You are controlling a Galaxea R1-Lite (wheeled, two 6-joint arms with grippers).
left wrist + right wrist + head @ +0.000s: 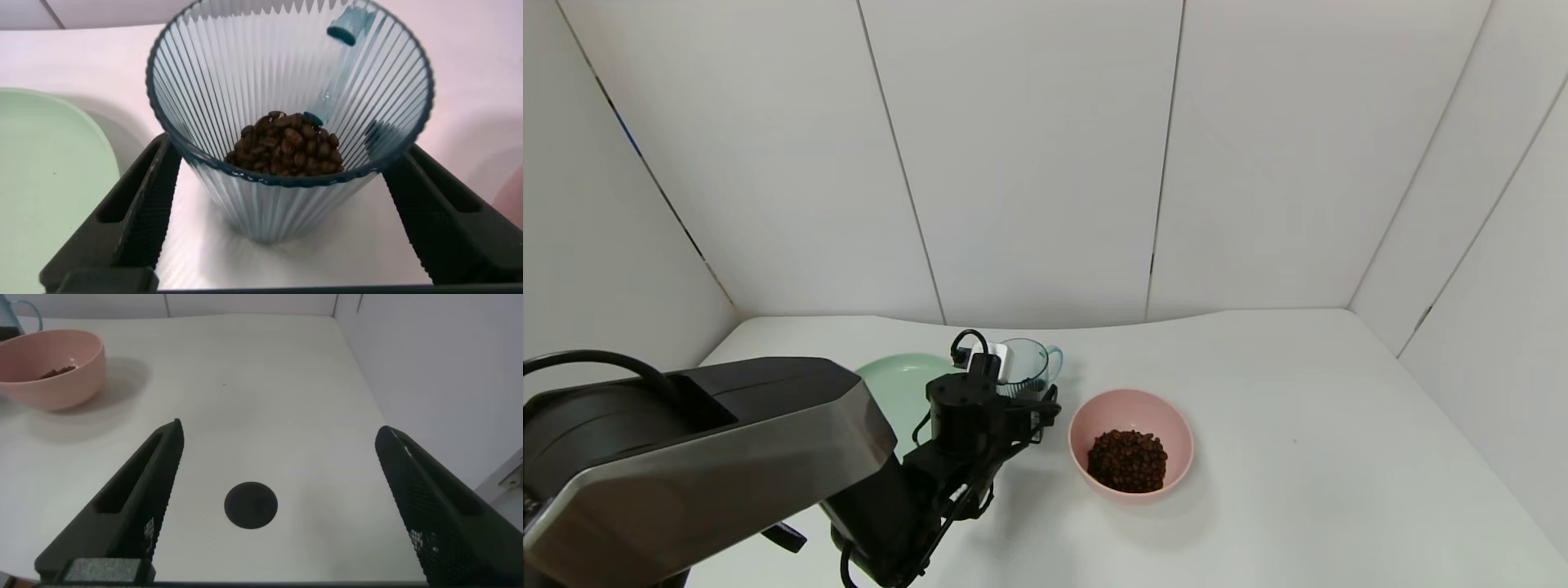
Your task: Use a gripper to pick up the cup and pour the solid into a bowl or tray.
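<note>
The ribbed blue-grey cup (278,204) stands upright on the table with a heap of brown beans (286,147) in it. My left gripper (288,151) is open, one finger on each side of the cup's lower body, apart from it. In the head view the cup (1027,365) shows just beyond the left wrist (964,404), handle pointing right. The pink bowl (1094,412) sits right of the cup and holds more beans (1128,461). My right gripper (279,429) is open and empty above the bare table, outside the head view.
A pale green plate (894,384) lies to the left of the cup, partly hidden by my left arm. A black round spot (251,505) marks the table under the right gripper. The pink bowl (57,371) shows far off in the right wrist view. White walls enclose the table.
</note>
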